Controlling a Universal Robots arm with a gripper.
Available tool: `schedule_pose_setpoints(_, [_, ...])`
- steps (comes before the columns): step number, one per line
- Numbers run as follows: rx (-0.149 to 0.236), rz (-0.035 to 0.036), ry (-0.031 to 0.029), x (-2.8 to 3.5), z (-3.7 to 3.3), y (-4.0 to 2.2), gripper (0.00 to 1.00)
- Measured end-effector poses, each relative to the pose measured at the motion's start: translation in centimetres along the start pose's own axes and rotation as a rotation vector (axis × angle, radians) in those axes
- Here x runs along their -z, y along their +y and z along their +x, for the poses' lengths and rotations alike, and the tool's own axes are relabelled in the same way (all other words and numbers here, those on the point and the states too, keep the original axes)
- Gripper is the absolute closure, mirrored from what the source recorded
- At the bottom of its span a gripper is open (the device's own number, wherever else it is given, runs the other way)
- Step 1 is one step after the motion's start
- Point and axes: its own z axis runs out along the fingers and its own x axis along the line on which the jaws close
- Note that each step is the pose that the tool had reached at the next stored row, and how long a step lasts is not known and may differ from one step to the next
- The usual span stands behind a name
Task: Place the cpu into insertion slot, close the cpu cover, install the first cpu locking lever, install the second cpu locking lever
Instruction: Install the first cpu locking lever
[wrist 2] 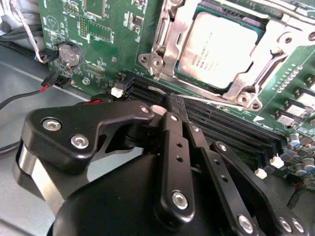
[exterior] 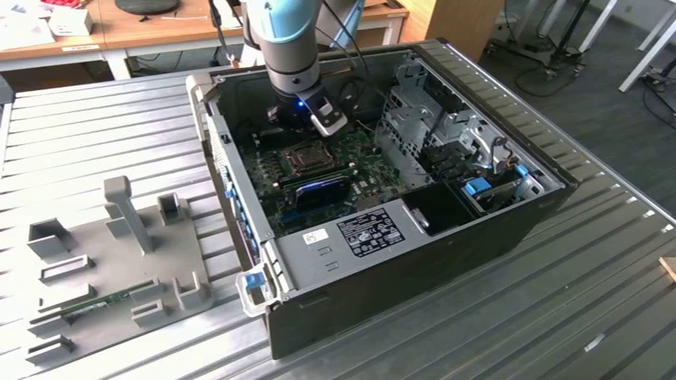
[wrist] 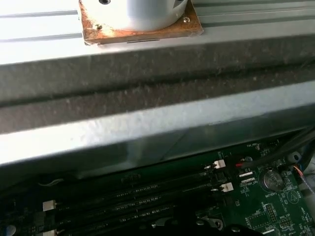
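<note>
In the second wrist view the cpu [wrist 2: 214,46] already sits in the insertion slot [wrist 2: 162,44] at upper right with the cpu cover [wrist 2: 263,51] down, so the locking levers seem in hand; the gripper [wrist 2: 172,110], fingers together and empty, hovers beside it.

Printed markings appear on the cpu [wrist 2: 212,46], on a white label [exterior: 371,233] atop the power supply cage, and as white lettering on the green motherboard [wrist 2: 106,44]; little of it is legible.
</note>
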Motion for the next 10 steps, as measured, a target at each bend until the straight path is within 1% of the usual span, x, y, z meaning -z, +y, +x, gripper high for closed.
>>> schedule_pose_setpoints(5, [0.000, 0.0005, -0.0002, -0.09, -0.03, -0.27, 0.89])
schedule_pose_setpoints(10, [0.000, 0.0023, -0.0003, -0.19, -0.02, -0.40, 0.89])
